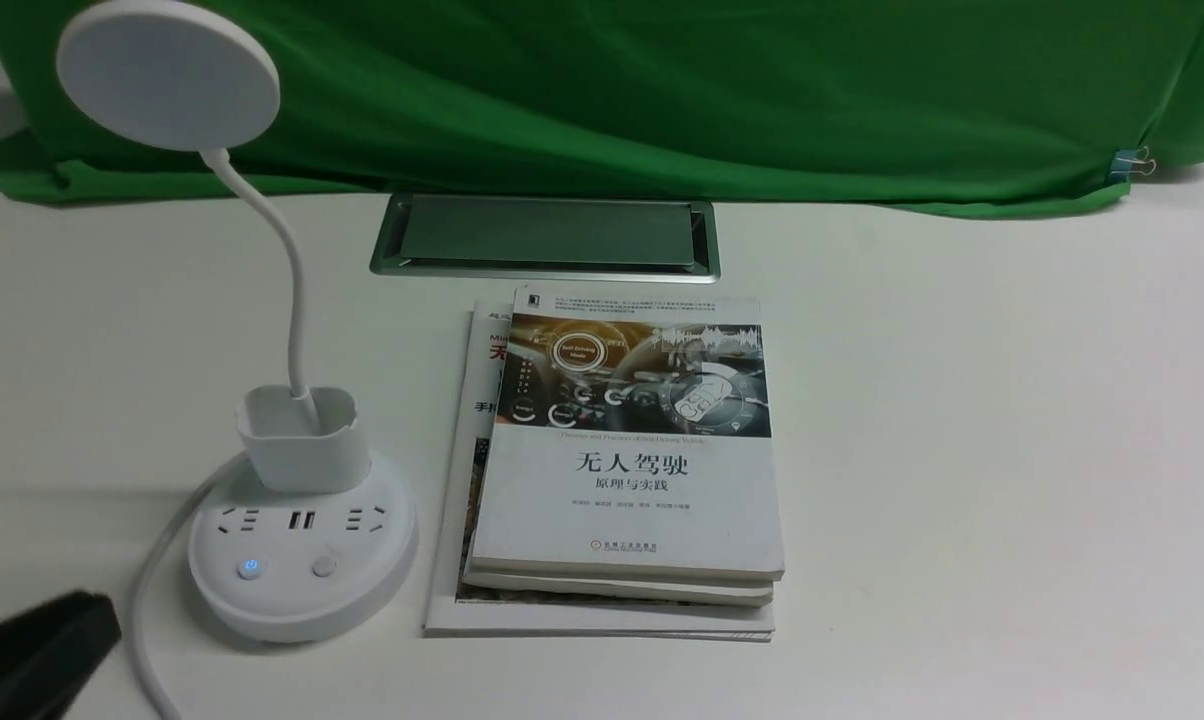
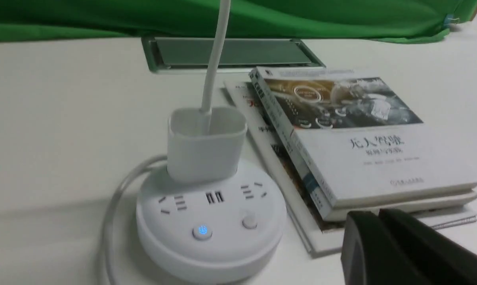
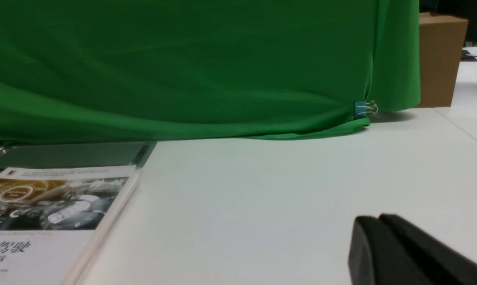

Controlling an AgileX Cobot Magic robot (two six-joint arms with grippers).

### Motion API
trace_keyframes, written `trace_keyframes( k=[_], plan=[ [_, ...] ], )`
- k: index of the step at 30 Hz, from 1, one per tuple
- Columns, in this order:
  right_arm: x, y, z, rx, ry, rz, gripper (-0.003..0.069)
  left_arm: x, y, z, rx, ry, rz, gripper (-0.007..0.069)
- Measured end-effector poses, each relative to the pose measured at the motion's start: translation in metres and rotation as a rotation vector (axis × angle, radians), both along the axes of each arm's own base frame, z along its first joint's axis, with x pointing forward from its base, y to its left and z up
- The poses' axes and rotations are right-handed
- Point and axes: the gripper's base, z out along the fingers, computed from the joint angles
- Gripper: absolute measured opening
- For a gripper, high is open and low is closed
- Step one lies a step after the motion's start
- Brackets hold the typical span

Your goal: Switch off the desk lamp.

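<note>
The white desk lamp stands at the table's left, with its disc head (image 1: 168,75) up on a gooseneck (image 1: 280,250), a cup holder (image 1: 300,440) and a round base (image 1: 302,560). The base carries a blue-lit button (image 1: 250,568) and a plain button (image 1: 324,567). The base also shows in the left wrist view (image 2: 210,225), with its lit button (image 2: 202,230). My left gripper (image 1: 87,610) (image 2: 377,215) is shut and empty, at the near left, a little short of the base. My right gripper (image 3: 377,219) is shut and empty over bare table, out of the front view.
A stack of books (image 1: 622,470) lies just right of the lamp base. The lamp's white cord (image 1: 147,600) curves off the base's left toward the front edge. A metal cable hatch (image 1: 544,236) sits behind the books. A green cloth (image 1: 662,90) covers the back.
</note>
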Motion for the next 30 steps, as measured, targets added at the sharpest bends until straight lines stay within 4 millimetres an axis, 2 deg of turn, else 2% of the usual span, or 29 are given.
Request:
trace_keyframes(
  k=[7, 12, 14, 18, 30],
  plan=[
    [0.000, 0.000, 0.000, 0.000, -0.001, 0.000, 0.0035, -0.009, 0.010, -0.018, -0.038, -0.117, 0.116, 0.0019],
    [0.000, 0.000, 0.000, 0.000, 0.000, 0.000, 0.0035, -0.005, 0.013, -0.048, -0.018, -0.058, 0.192, 0.0019],
    [0.000, 0.000, 0.000, 0.000, -0.001, 0.000, 0.0035, -0.004, 0.014, -0.054, -0.016, -0.052, 0.214, 0.0019],
    [0.000, 0.000, 0.000, 0.000, -0.001, 0.000, 0.0035, -0.003, 0.015, -0.050, -0.030, -0.110, 0.238, 0.0019],
    [0.000, 0.000, 0.000, 0.000, -0.001, 0.000, 0.0035, -0.003, 0.015, -0.049, -0.032, -0.116, 0.238, 0.0019]
  ],
)
